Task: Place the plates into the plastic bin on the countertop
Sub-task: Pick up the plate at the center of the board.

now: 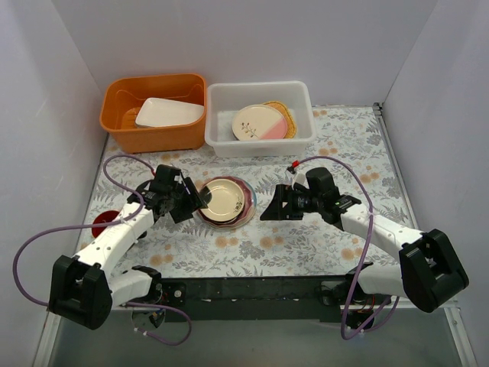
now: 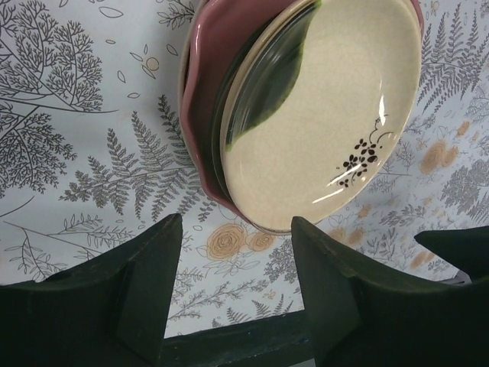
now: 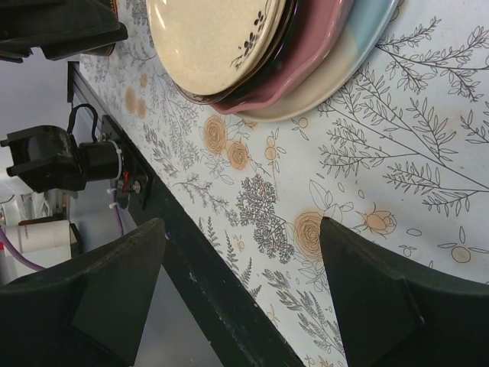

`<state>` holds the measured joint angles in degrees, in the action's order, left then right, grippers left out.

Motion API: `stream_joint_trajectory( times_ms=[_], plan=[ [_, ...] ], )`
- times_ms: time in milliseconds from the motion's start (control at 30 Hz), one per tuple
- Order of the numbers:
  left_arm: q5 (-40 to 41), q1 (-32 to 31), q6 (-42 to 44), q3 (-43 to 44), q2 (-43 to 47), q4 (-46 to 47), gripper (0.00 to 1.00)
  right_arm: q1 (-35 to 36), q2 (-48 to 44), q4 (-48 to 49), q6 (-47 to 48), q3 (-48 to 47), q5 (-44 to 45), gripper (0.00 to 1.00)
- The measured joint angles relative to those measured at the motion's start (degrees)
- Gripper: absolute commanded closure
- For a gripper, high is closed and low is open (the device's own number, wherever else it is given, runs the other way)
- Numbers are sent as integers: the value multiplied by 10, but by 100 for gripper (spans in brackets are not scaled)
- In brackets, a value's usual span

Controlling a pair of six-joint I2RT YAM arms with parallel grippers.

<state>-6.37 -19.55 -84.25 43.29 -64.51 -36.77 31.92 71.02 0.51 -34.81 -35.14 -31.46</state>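
Note:
A stack of plates (image 1: 225, 200) sits on the fern-printed countertop (image 1: 321, 237) between my grippers. On top is a cream plate with a dark sprig (image 2: 328, 115), then a dark plate, a pink plate (image 3: 309, 65) and a cream-and-light-blue plate (image 3: 363, 34) at the bottom. My left gripper (image 1: 200, 201) is open at the stack's left edge, and in its wrist view (image 2: 237, 252) the jaws stand just short of the rim. My right gripper (image 1: 269, 208) is open and empty, a little right of the stack (image 3: 241, 252). The white plastic bin (image 1: 260, 144) holds a cream-and-pink plate (image 1: 256, 122) on an orange woven plate (image 1: 284, 113).
An orange tub (image 1: 153, 138) left of the bin holds a white rectangular dish (image 1: 170, 112). A red cup (image 1: 102, 225) stands by the left wall, beside the left arm. White walls close in three sides. A black rail (image 1: 252, 289) runs along the near edge.

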Motion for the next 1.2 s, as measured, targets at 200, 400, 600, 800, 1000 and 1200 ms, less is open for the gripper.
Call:
stream_joint_trajectory(
  times_ms=[200,400,600,800,1000,1200],
  plan=[
    [0,0,-7,-8,-30,33,50,0,0,7,-2,0,0,12],
    [-1,0,-10,-9,-60,62,63,1,0,12,-9,1,0,11],
    [0,0,-12,-10,-92,76,95,1,0,13,-9,1,0,12],
    [0,1,-10,-12,-94,90,100,1,4,14,-9,1,0,12],
    [0,1,-10,-12,-79,84,100,1,5,14,-9,1,0,12],
    [4,1,-10,-11,-41,66,100,1,6,16,-10,1,-1,12]
  ],
)
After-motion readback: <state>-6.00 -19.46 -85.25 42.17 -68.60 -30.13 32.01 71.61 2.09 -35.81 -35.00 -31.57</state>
